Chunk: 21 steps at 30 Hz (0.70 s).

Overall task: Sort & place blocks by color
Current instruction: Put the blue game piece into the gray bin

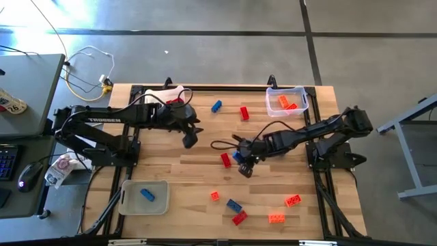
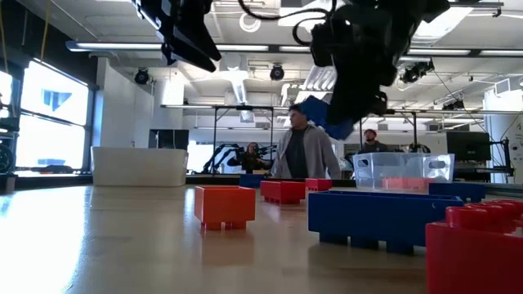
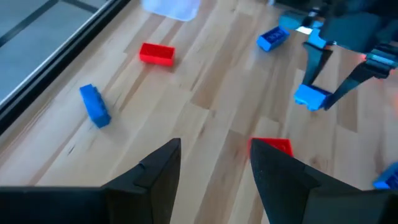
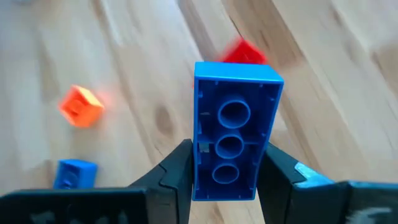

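My right gripper [image 1: 244,166] hovers over the middle of the table, shut on a blue block [image 4: 233,134]. My left gripper [image 1: 190,140] is open, raised above the table left of centre, and touches nothing. A red block [image 3: 272,145] lies on the wood beyond its fingers. Loose blocks lie flat on the table: a blue one [image 1: 216,106] and a red one [image 1: 244,113] at the far side, a red one [image 1: 226,160] beside my right gripper, and several red, blue and orange ones near the front edge [image 1: 239,218]. My right gripper pinches the blue block between its two fingers by the long side walls [image 4: 200,162], near one end. The fingers [image 2: 351,90] come from above, slanting down. The block is lifted clear of the table [image 2: 315,110], and its hollow underside faces the wrist camera.
A clear tray [image 1: 287,101] with orange blocks stands at the far right corner. A whitish tray [image 1: 145,197] holding one blue block stands at the near left. Another tray [image 1: 171,96] sits at the far left behind my left arm. People stand in the room behind the table [image 2: 304,151].
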Available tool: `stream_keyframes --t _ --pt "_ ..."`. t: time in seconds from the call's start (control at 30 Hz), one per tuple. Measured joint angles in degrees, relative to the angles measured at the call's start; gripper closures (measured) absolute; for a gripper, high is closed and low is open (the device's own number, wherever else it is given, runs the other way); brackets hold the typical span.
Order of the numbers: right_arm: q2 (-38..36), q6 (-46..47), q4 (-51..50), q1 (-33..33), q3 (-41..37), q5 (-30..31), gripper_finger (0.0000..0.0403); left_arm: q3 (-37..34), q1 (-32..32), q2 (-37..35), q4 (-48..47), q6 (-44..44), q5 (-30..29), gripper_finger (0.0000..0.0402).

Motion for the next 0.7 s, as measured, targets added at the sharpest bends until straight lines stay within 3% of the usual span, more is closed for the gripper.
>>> stream_keyframes --t 0.33,0.7 --pt "-0.12 -8.98 12.43 -1.91 0.00 0.76 0.0293 -0.02 -1.45 0.02 4.20 5.45 6.44 0.0222" --pt "-0.12 -17.71 22.85 -4.31 0.00 0.71 0.0293 -0.02 -3.98 0.02 6.38 8.46 7.21 0.0222"
